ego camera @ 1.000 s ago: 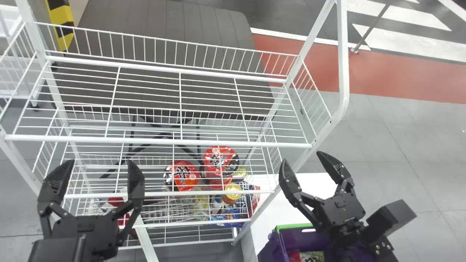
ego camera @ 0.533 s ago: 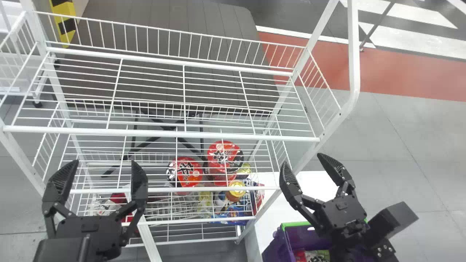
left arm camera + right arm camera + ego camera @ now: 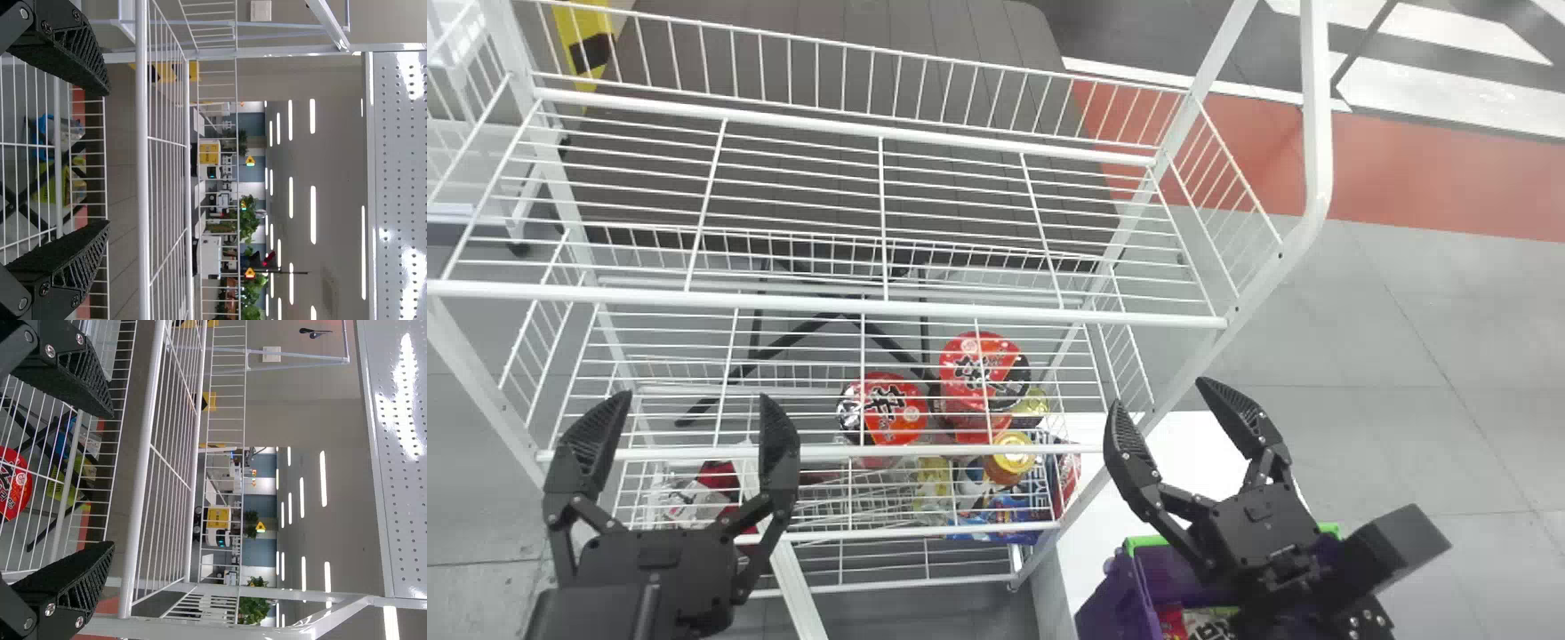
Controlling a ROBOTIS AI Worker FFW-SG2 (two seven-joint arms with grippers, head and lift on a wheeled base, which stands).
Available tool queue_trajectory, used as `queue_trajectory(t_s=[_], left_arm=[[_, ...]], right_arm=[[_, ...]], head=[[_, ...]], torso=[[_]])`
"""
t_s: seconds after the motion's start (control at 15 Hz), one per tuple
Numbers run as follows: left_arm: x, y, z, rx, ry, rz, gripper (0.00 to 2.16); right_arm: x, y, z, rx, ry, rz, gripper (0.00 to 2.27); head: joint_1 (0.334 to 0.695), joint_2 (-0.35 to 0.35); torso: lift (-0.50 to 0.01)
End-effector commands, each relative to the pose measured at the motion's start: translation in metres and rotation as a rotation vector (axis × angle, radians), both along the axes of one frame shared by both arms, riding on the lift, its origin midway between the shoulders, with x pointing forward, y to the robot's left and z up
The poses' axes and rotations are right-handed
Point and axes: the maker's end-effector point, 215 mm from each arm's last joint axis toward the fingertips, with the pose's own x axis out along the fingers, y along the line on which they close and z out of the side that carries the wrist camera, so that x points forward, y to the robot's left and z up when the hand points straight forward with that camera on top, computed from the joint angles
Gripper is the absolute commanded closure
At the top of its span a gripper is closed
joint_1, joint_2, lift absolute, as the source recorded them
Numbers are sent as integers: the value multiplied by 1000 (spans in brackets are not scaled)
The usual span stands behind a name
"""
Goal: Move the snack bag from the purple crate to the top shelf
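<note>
Head view | snack bag (image 3: 1204, 628) in crate (image 3: 1116, 594) | below right pincer (image 3: 1159, 393) (agape)

Top shelf (image 3: 827, 305) higher in view, crate (image 3: 1113, 596) rightward

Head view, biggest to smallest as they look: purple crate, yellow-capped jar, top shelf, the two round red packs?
1. top shelf
2. purple crate, by its visible part; it's partly hidden and cut off by the edge
3. left round red pack and right round red pack, too alike to rank
4. yellow-capped jar
</note>
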Motion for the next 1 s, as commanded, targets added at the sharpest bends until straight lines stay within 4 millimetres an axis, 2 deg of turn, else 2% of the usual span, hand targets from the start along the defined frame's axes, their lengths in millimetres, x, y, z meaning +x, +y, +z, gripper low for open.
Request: queue_trajectory(t_s=[0.0, 0.6, 0.93], left_arm=[[-1, 0, 2, -1, -5, -1, 130], [-4, -3, 3, 8, -14, -3, 130], [-5, -4, 5, -7, -27, -8, 130]], right_arm=[[-2, 1, 2, -1, -4, 3, 137], [-4, -3, 10, -12, -23, 5, 137], [-5, 2, 10, -6, -26, 14, 137]], head=[[695, -277], [695, -285], [695, -287]], torso=[[-142], [-178], [-198]])
